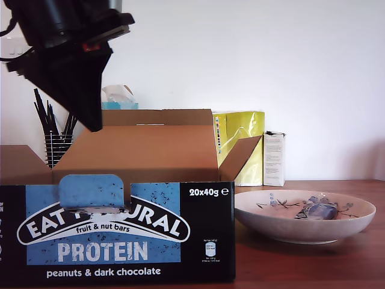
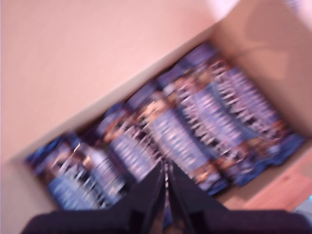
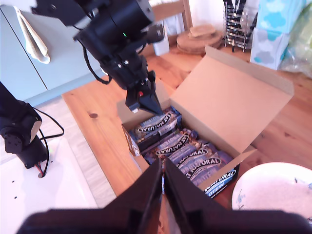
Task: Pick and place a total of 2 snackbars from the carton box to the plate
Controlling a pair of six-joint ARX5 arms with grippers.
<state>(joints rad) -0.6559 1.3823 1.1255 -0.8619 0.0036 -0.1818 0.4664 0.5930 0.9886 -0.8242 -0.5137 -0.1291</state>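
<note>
A plain white wall [image 1: 313, 66] stands behind a wooden table [image 1: 301, 265] in soft, even light. At the back sit a wire holder of black utensils [image 1: 54, 135], a tissue box [image 1: 119, 96], a yellow bag [image 1: 243, 135] and a small white carton [image 1: 274, 158]. Pale blue cabinet doors [image 3: 46, 73] and a light floor [image 3: 73, 165] lie beyond the table's edge.

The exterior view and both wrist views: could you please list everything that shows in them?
box: one, brown, black-and-blue front, exterior view's left.
snackbars: several, blue and black, in the box; one more on the plate.
plate: one, cream with blue flowers, exterior view's right.
bag: one, yellow, behind the box.
white carton: one, upright beside the bag.
tissue box: one, light blue, behind the box.
wire holder: one, holding black sticks.
table: brown wood.
my first gripper: black, shut, above the box.
my second gripper: black, shut, empty.
</note>
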